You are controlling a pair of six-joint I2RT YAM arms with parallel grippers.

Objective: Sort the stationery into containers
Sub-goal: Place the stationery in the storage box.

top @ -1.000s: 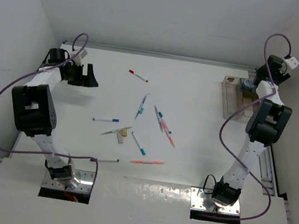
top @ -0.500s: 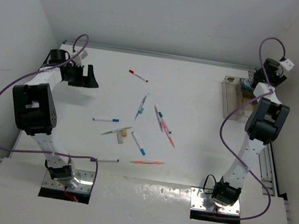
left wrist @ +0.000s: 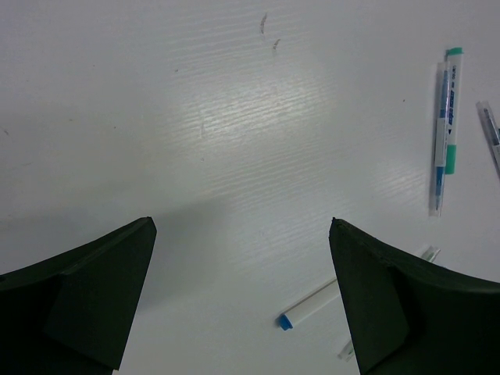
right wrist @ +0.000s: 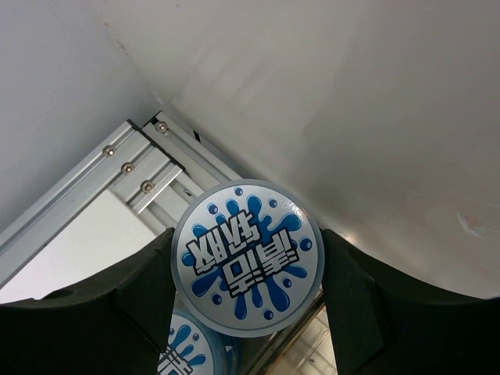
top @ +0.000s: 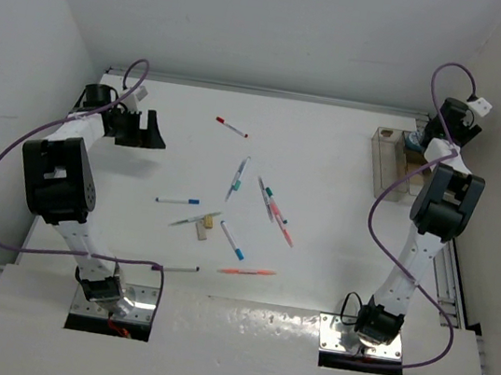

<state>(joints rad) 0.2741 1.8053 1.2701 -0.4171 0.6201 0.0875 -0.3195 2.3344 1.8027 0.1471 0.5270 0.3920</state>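
Left arm: I have it reaching up the left edge towards the far left corner, wrist turned in towards the middle of the table (top: 332, 143).
Left hand (top: 155, 129): spread fully wide, holding nothing, with bare table beneath it.
Right arm: stretched along the right edge to the far right corner, wrist bent down over the containers.
Right hand (right wrist: 246, 238): partly spread, both fingers pressed against the sides of a blue-splash roll (right wrist: 248, 262).
Rolls: two. One is in the right hand, and the second roll (right wrist: 187, 355) is just below it.
Pens (top: 238, 178): I count about ten, scattered over the middle of the table. A few overlap, so I cannot give an exact number.
Blocks: two, a tan block (top: 208, 223) and a white block (top: 199, 232), side by side among the pens.
Containers: two at the far right corner, a clear container (top: 384, 165) and a tan container (top: 411, 166), joined side by side.
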